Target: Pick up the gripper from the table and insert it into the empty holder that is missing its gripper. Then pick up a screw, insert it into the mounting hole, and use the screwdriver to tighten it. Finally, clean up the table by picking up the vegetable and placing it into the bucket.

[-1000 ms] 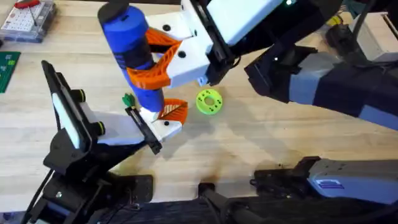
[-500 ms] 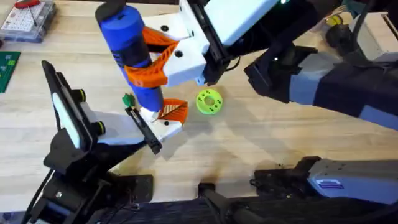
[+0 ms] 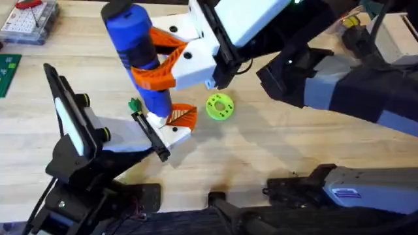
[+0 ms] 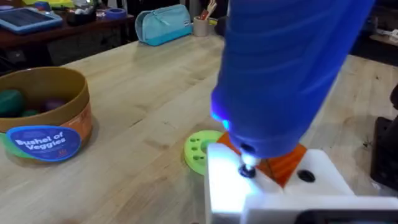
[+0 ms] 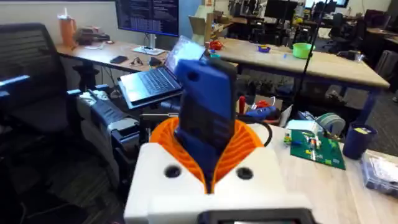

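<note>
Now the blue screwdriver (image 3: 134,46) stands almost upright, leaning slightly, near the left centre of the tabletop (image 3: 261,150). The right gripper (image 3: 160,62) holds it: its jaws, white with orange ribbed pads, are closed around the blue barrel about halfway up.

Compared with a second ago, the top of the screwdriver has drifted a little to the left, and nothing else on the tabletop has moved. This looks like a small correction of the tool's angle, not a new step.

The white gripper finger (image 3: 175,127), with its orange ribbed pad, is no longer loose. It sits at the end of the black holder (image 3: 151,134) on the left arm (image 3: 78,130). You cannot tell how that arm's own jaws stand.

In the left wrist view, the thin metal bit comes down onto a small dark screw (image 4: 248,171) in the top of the white finger. The bit seems to touch it, and a blue light glows on the tool just above. You are probably in the tightening step, so keep the bit straight over the screw.

A lime-green disc (image 3: 219,107) lies just beside the finger. The orange bucket (image 4: 46,118) stands well apart from it, with green and purplish shapes inside.
</note>
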You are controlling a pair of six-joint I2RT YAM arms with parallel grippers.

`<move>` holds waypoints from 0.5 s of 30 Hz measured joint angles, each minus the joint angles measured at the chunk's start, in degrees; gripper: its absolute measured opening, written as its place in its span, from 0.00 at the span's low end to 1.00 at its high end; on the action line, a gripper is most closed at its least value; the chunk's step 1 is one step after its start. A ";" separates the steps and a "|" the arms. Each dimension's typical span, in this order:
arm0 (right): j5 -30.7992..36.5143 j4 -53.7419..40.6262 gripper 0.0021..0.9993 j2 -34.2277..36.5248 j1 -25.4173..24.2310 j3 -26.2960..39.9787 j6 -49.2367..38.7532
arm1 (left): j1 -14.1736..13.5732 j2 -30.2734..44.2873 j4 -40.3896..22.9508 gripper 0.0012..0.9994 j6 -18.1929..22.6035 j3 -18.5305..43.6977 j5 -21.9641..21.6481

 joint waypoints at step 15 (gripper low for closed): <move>2.12 6.20 0.02 0.17 -0.23 -0.31 5.14 | 0.00 -0.26 0.08 0.01 0.03 0.00 0.01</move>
